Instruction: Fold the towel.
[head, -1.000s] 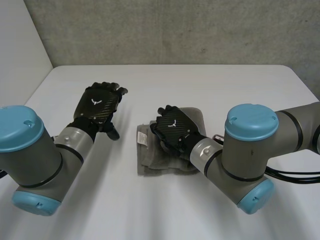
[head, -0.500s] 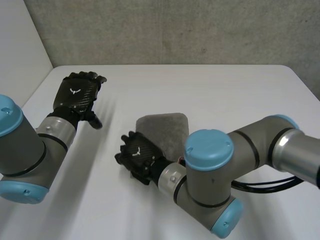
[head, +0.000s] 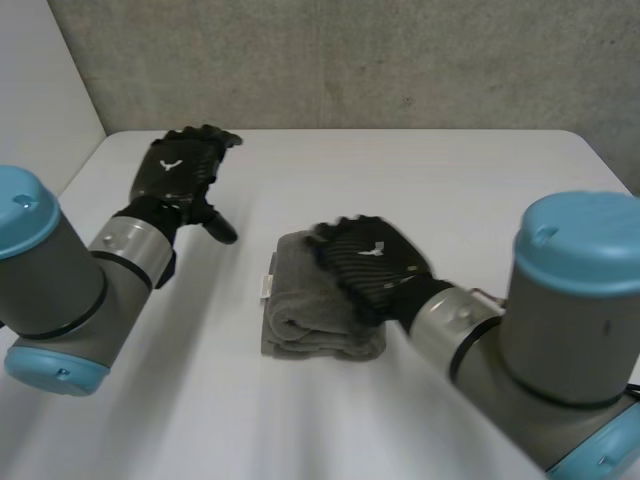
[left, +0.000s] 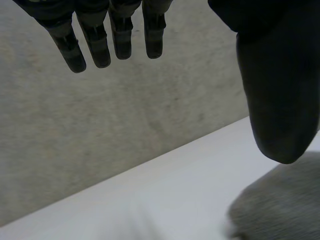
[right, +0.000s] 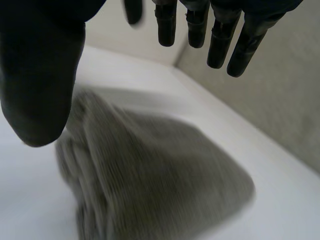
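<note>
The right robot hand (head: 372, 262) hangs spread over the right part of the folded grey terry towel (head: 300, 300). In its own wrist view the right robot hand (right: 40, 75) has straight fingers (right: 220, 42) and the thumb set well apart from them. It grips nothing, and the folded grey terry towel (right: 160, 185) lies under its palm. I can't tell whether the palm touches the cloth.

The left robot hand (head: 182, 172) is well apart from the towel, above the far left part of the white table (head: 470, 190). In its wrist view the left robot hand (left: 275, 90) is loosely spread too, with the fingers (left: 95, 45) straight and nothing held.

The towel lies near the middle of the table in a thick bundle. Its rolled layers show along the near edge, and a small white label (head: 267, 288) sticks out at its left edge. A rough grey concrete wall (head: 350, 60) stands behind the table.
</note>
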